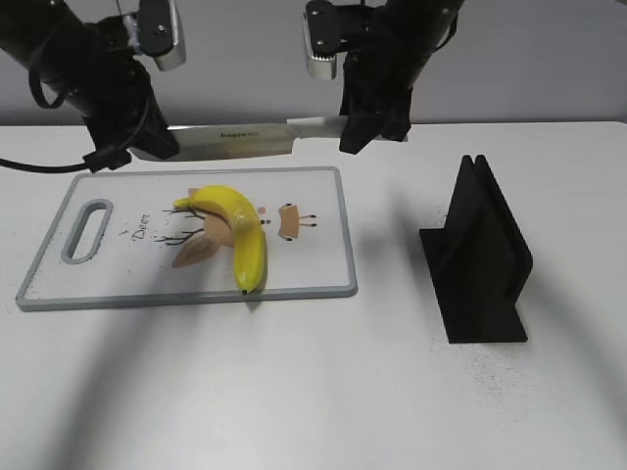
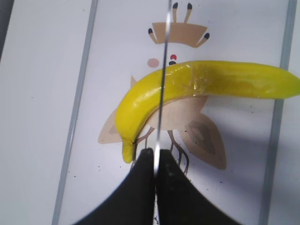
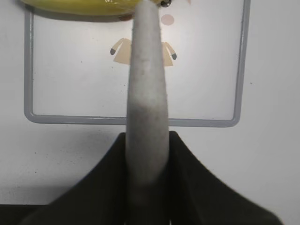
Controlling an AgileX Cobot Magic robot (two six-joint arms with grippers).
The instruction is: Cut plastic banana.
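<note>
The plastic banana (image 1: 240, 235) lies on a white cutting board (image 1: 313, 257) with a deer print. A knife (image 1: 230, 140) with a steel blade and pale handle hangs level above the board's far edge, held at both ends. My left gripper (image 1: 147, 147) is shut on the blade's tip end. My right gripper (image 1: 362, 132) is shut on the handle. In the left wrist view the blade edge (image 2: 161, 70) runs across the banana (image 2: 206, 79) from between the jaws (image 2: 155, 152). In the right wrist view the handle (image 3: 147, 93) sits between the jaws (image 3: 147, 140), and the banana (image 3: 79, 7) shows at the top edge.
A black knife stand (image 1: 480, 255) stands on the white table to the right of the board. The board has a grey rim and a handle slot (image 1: 86, 230) at its left end.
</note>
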